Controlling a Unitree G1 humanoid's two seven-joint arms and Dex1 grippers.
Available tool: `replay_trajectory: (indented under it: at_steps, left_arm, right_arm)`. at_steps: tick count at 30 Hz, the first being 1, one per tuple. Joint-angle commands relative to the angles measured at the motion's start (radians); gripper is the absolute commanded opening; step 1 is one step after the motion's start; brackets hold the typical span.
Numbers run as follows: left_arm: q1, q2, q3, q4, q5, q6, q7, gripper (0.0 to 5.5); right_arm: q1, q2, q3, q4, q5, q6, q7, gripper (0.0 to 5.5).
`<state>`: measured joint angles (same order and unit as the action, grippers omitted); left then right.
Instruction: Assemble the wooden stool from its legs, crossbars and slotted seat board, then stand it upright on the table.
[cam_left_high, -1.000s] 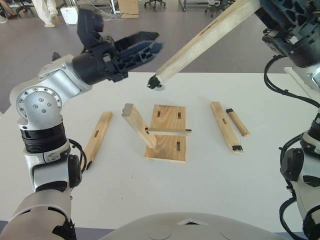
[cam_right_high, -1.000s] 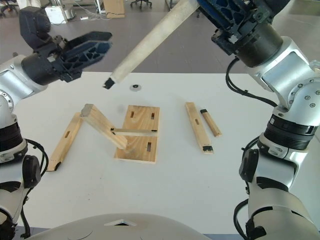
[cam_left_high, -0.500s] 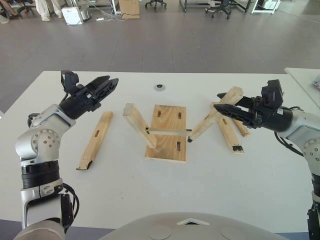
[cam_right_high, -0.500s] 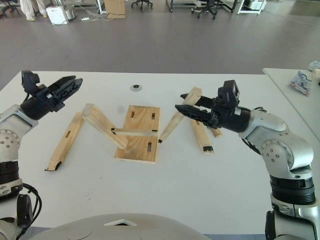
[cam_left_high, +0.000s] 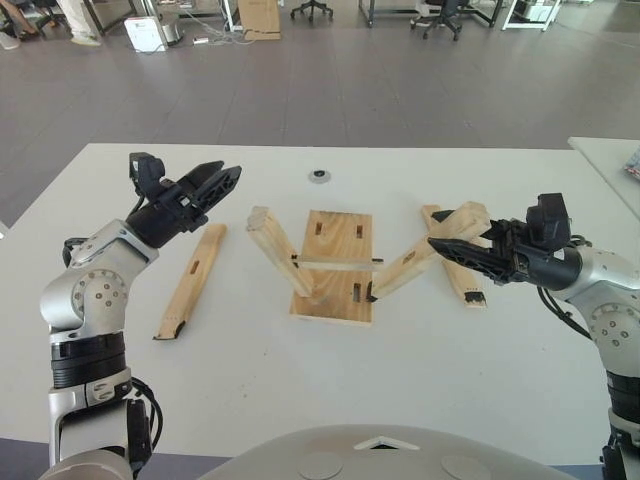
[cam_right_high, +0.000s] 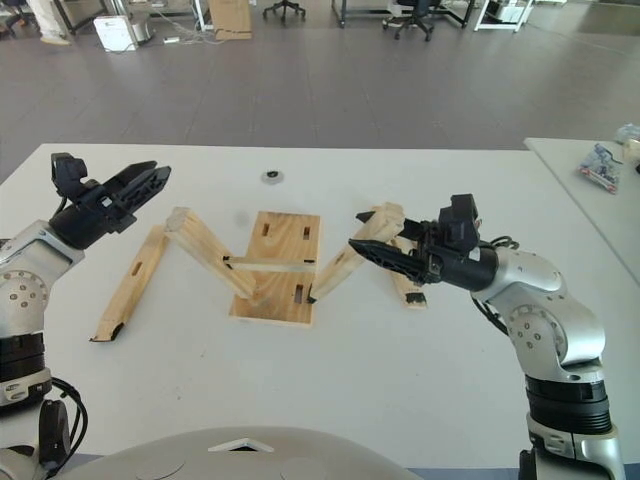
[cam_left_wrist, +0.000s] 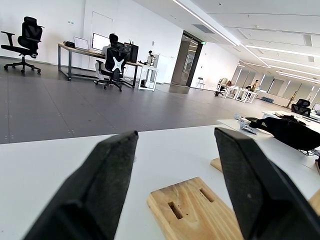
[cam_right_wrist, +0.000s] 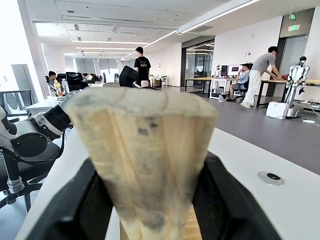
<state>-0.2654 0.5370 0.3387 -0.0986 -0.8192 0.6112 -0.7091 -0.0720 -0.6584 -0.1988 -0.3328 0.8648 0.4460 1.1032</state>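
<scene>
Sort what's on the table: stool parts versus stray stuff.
Stool parts:
seat board
leaning leg with crossbar
held leg
left flat leg
right flat leg
loose crossbar

Stray:
small round disc on the table's far side

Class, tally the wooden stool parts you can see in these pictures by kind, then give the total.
Legs: 4
Crossbars: 2
Seat boards: 1
Total: 7
</scene>
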Motion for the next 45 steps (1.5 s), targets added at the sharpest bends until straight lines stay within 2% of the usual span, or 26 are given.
replay_trajectory:
  at_steps: [1,10,20,45]
  left_arm:
    - [-0.018,0.017,-0.013,0.007,0.014,0.008,-0.01,2.81]
    - [-0.02,0.017,-0.019,0.008,0.011,0.012,-0.013,2.81]
    - [-0.033,0.019,-0.029,0.015,0.014,0.009,-0.022,2.81]
    - [-0.03,-0.023,0.004,0.001,0.019,-0.049,0.048,2.81]
  right_arm:
    - [-0.02,0.019,0.02,-0.014,0.002,0.001,-0.003,2.09]
    - [-0.037,0.048,0.014,-0.028,-0.001,-0.017,-0.015,2.09]
    - [-0.025,0.088,0.093,0.018,-0.087,-0.077,-0.004,2.09]
    - [-0.053,0.007,0.051,0.043,-0.062,-0.043,0.048,2.09]
